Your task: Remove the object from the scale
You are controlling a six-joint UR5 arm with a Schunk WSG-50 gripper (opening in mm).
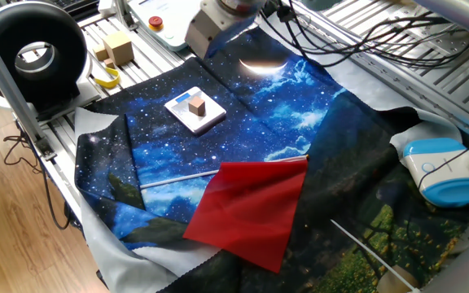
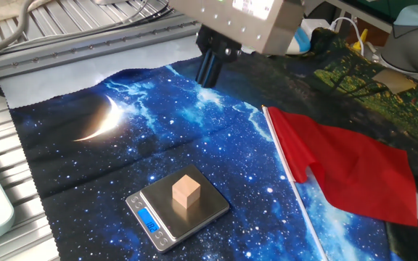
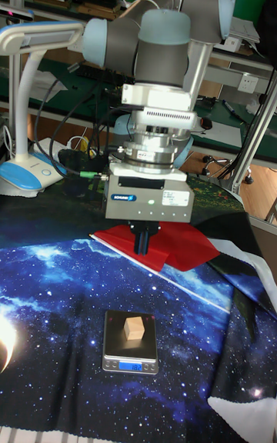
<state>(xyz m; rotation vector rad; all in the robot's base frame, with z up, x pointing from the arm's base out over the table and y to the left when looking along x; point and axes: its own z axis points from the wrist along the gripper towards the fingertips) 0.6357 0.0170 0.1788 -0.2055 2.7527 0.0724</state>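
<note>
In the tall view, nearest the camera, the scale [image 3: 130, 342] lay flat on the starry cloth [image 3: 61, 320], its blue display facing the lens. The cube [image 3: 135, 328] sat on the plate, roughly at its centre, touching nothing else. Beyond it, toward 12 o'clock, the gripper [image 3: 143, 241] hung above the cloth, well clear of the cube and holding nothing; its dark fingers [image 3: 142, 238] pointed down and stood close together, though whether fully closed I cannot tell. Behind the fingers lay the red cloth [image 3: 173, 247]. Farther back, at 10 o'clock, stood a blue and white lamp [image 3: 23, 175].

In the other fixed view the cube [image 2: 186, 191] rested on the scale [image 2: 178, 209], the gripper [image 2: 209, 67] at 12 o'clock from it.
</note>
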